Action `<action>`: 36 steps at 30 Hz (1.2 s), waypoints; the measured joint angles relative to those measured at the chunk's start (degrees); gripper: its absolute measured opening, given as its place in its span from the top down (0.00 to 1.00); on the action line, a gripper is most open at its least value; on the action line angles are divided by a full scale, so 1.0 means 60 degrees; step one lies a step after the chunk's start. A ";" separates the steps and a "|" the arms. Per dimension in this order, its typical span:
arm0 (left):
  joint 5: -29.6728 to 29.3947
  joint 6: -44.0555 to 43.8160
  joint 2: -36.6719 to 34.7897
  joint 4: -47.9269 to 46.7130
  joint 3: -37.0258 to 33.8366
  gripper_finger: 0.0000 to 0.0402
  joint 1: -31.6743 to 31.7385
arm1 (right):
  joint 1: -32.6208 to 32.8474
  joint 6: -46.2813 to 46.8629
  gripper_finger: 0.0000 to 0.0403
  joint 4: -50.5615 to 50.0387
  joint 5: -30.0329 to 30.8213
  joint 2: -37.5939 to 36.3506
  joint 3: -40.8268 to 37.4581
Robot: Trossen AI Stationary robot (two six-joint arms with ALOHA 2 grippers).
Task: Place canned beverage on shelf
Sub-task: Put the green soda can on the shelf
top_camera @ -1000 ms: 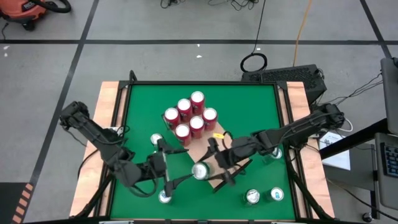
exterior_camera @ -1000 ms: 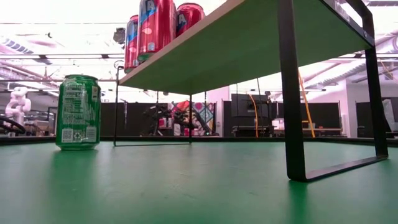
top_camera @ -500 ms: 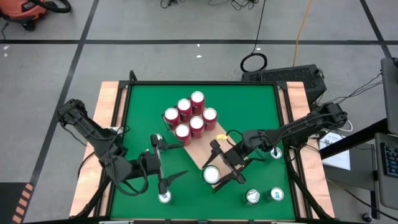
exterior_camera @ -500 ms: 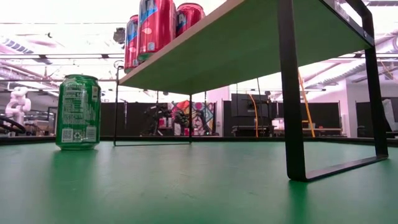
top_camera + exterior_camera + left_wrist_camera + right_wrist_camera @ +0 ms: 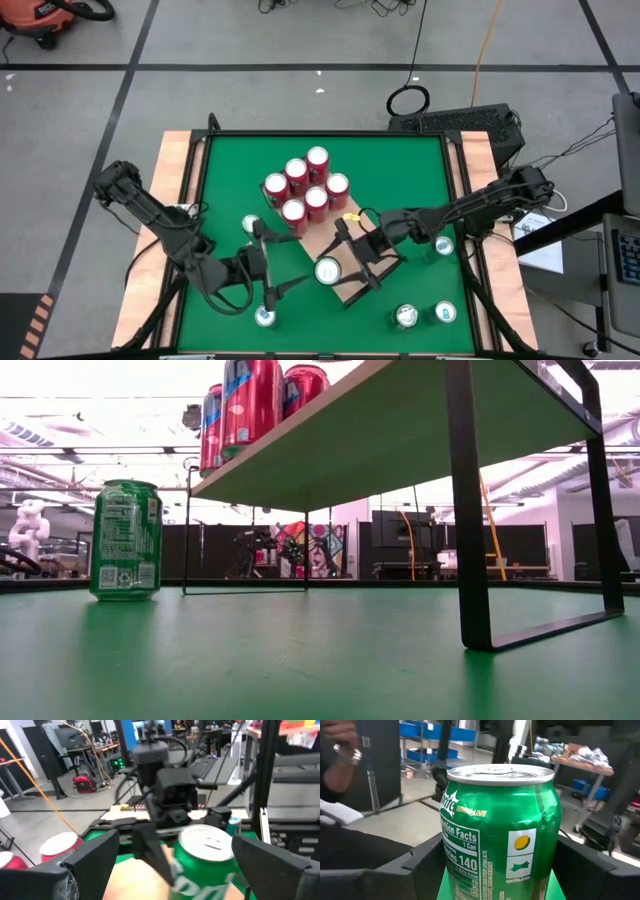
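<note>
- Left gripper (image 5: 296, 263): over the table at the shelf's left, jaws spread wide, nothing held. Fingers aimed at the can, pulled slightly back from it compared with a second ago.
- Spare green cans (image 5: 263, 318): upright on the table, one just below the left gripper, another by the shelf's left edge. Untouched.
- Red cans (image 5: 305, 185): six, clustered upright on the far half of the shelf. Unmoved.
- Shelf (image 5: 325, 240): wood board, near half bare.
- Can (image 5: 327, 271): green, upright, at the shelf's near corner. Half a second ago farther right, over the board's near end; now moved left to the board's left edge. Held up, not resting.
- Right gripper (image 5: 332, 268): closed around the can's sides, fingers snug against it in the right wrist view. Grip unchanged across the shift.
- More green cans (image 5: 406, 316): on the table at the right, well apart from the shelf.
- Judgement: can still held up, facing the open left gripper; handover likely next.
</note>
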 joint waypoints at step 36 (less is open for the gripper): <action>0.0632 0.0037 0.1990 0.1963 -0.0014 0.29 0.0746 | -0.0047 0.0295 0.27 0.0472 0.0468 -0.0004 0.0000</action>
